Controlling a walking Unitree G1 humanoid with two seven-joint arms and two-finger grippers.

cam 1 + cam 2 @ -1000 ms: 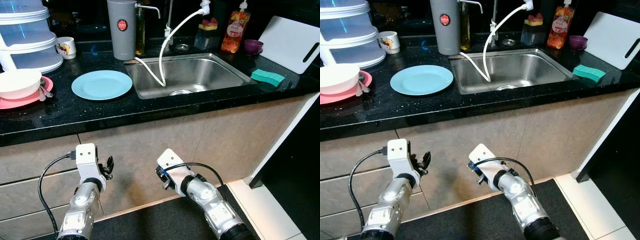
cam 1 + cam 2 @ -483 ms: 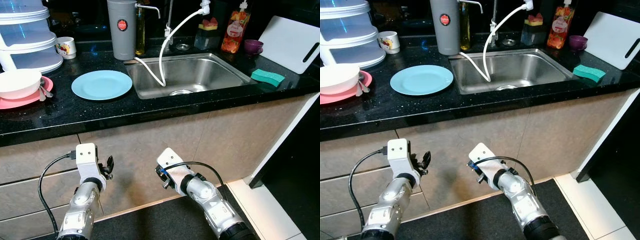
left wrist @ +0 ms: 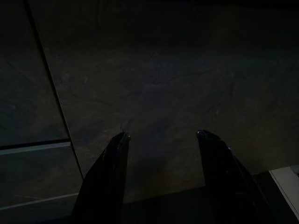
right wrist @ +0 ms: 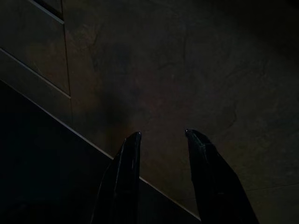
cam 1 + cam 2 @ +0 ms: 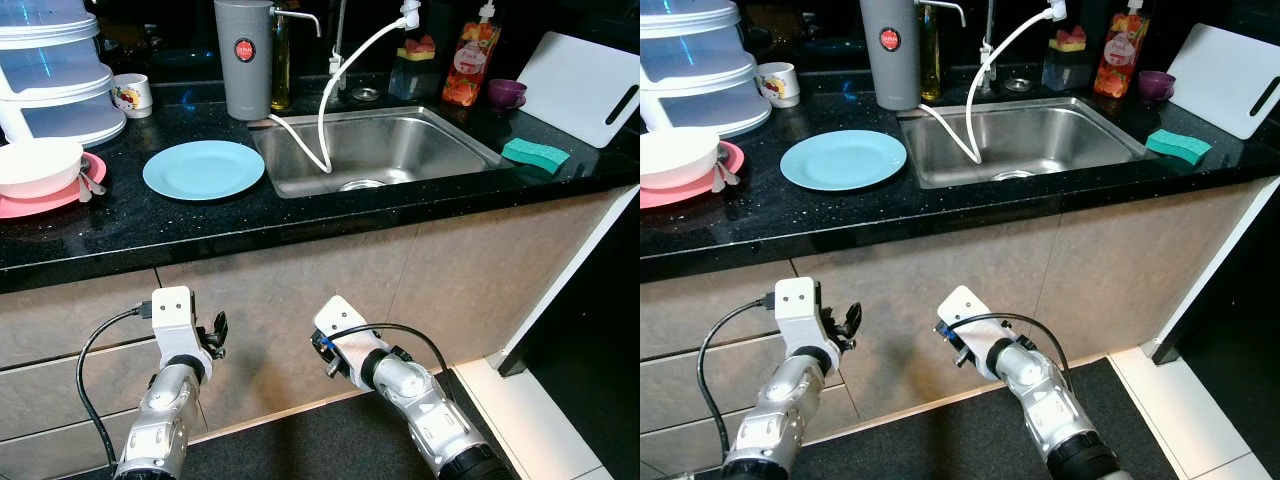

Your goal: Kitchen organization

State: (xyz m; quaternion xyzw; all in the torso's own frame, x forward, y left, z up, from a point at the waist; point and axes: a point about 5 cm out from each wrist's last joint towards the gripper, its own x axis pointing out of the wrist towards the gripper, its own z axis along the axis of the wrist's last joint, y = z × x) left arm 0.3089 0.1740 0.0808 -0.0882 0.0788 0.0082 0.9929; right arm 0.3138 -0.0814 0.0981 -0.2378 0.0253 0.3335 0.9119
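A: What is there to tidy? The blue plate (image 5: 204,169) lies flat on the black surface (image 5: 300,215) just left of the sink (image 5: 375,150), likely parked there for washing. Further left, a white bowl (image 5: 38,165) sits on a pink plate (image 5: 50,197) with a spoon (image 5: 90,184) beside it.

B: And the far side?

A: A green sponge (image 5: 535,154) rests on the surface right of the sink, near a white cutting board (image 5: 582,85) propped up at the back, probably to dry. A white hose (image 5: 335,95) droops into the basin.

B: Where are the arms?

A: Both hang low before the cabinet front, well below the dishes. The left tool (image 3: 161,140) has its fingers spread apart with nothing between them; the right tool (image 4: 161,136) is likewise parted and holds nothing. It looks as though no item has been picked yet
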